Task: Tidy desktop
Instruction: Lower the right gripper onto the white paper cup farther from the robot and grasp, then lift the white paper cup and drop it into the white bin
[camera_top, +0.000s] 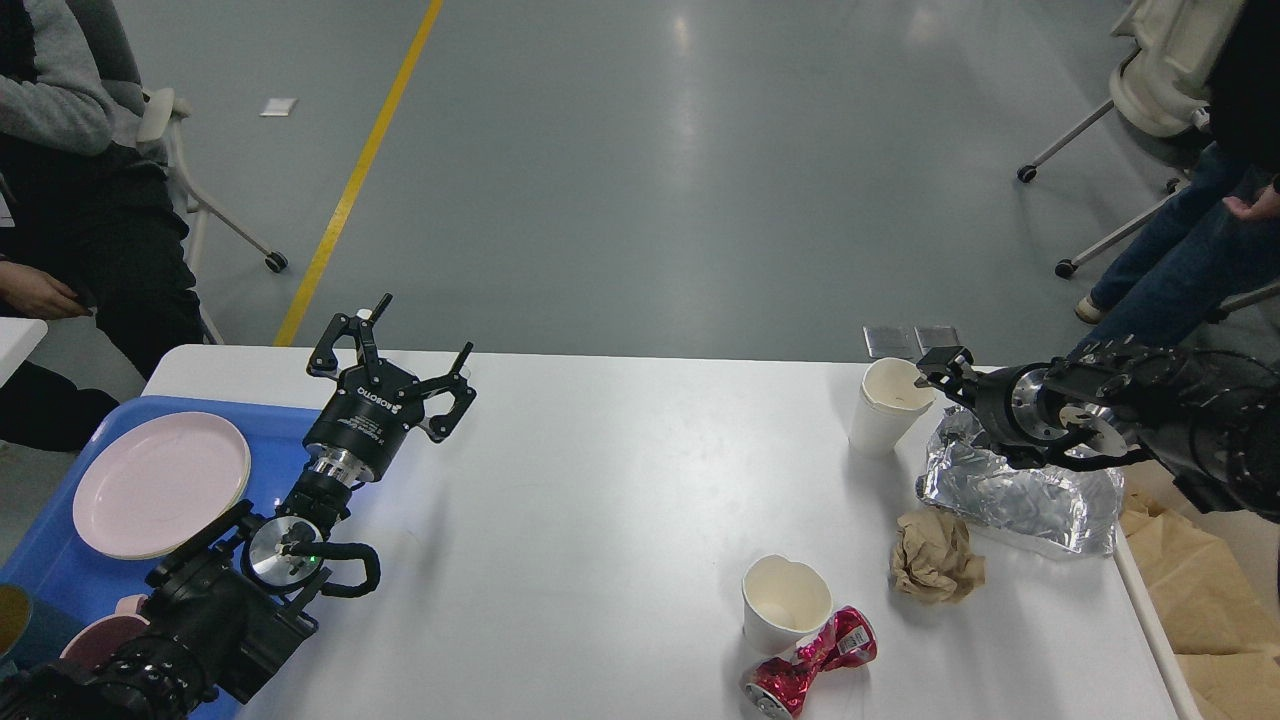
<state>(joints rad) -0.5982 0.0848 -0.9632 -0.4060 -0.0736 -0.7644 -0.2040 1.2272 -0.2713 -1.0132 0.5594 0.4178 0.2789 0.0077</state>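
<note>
My right hand (937, 372) sits at the rim of the far paper cup (887, 408) near the back right of the bench (600, 500); it is seen small and end-on, so I cannot tell how far its fingers stand apart or whether they have the rim. My left hand (393, 345) hangs above the left end of the bench with fingers spread wide, holding nothing, beside the blue tray (60, 560) that carries a pink plate (160, 483).

The litter is all on the right half: that far cup, the crinkled foil bag (1020, 490) just beside it, a ball of brown paper (935, 556), a second cup (786, 603) near the front edge, and a crushed red can (812, 662) touching its base.

I judge the cups light and thin-walled: they will buckle under a hard squeeze and tip easily, so pinching one wall at the rim seems best. The foil looks slippery and springy; I would take a raised fold. The paper ball is soft and grips anywhere; the can is stiff, best taken at its narrow waist
</note>
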